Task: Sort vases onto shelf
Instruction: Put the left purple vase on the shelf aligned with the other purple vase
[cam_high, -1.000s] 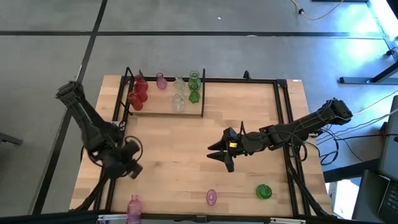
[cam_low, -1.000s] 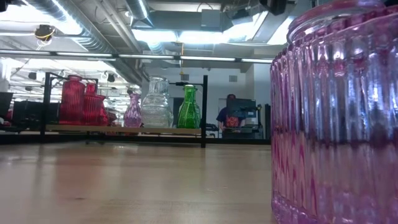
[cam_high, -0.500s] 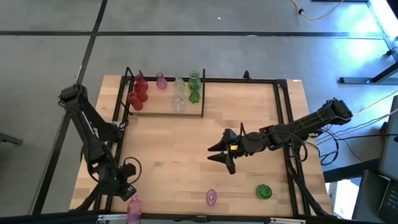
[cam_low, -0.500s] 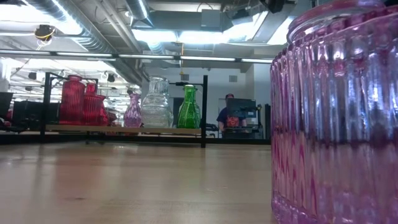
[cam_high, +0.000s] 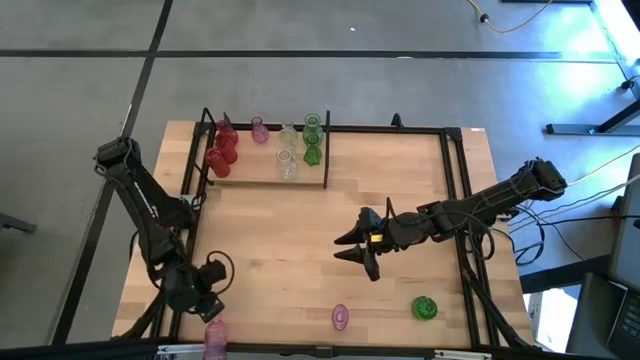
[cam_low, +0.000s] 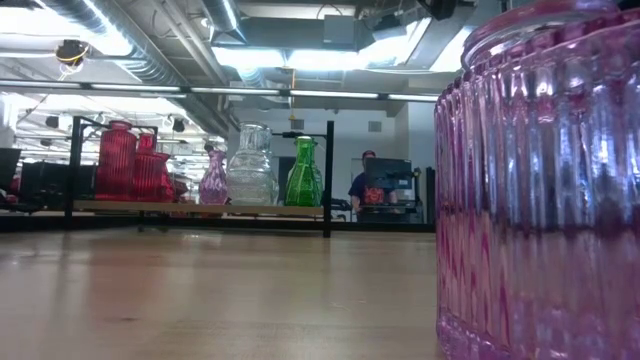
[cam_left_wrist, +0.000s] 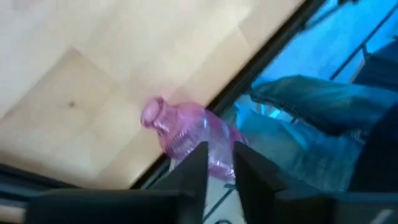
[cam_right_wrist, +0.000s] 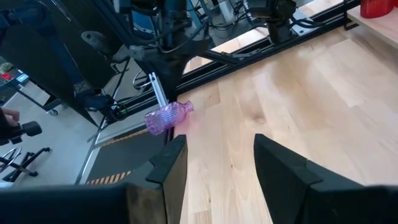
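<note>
Your left gripper (cam_high: 207, 305) hovers narrowly open beside the fallen pink vase (cam_left_wrist: 186, 135) at the tabletop (cam_high: 280, 260) corner; your right gripper (cam_high: 357, 246), open and empty, waits mid-tabletop.

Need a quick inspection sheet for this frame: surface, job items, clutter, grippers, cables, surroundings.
Surface: light-wood table inside a black rod frame.
Job's things: shelf at the far left holds red, pink, clear and green vases. Off it: a pink vase lying on its side at the near left edge, a second pink vase and a green vase near the front.
Clutter: nothing seen.
Grippers: left gripper beside the tipped pink vase, fingers nearly together, holding nothing. Right gripper open over mid-table, empty.
Cables: loose leads on the floor right of the table.
Surroundings: grey floor; a person sits far behind the shelf.
</note>
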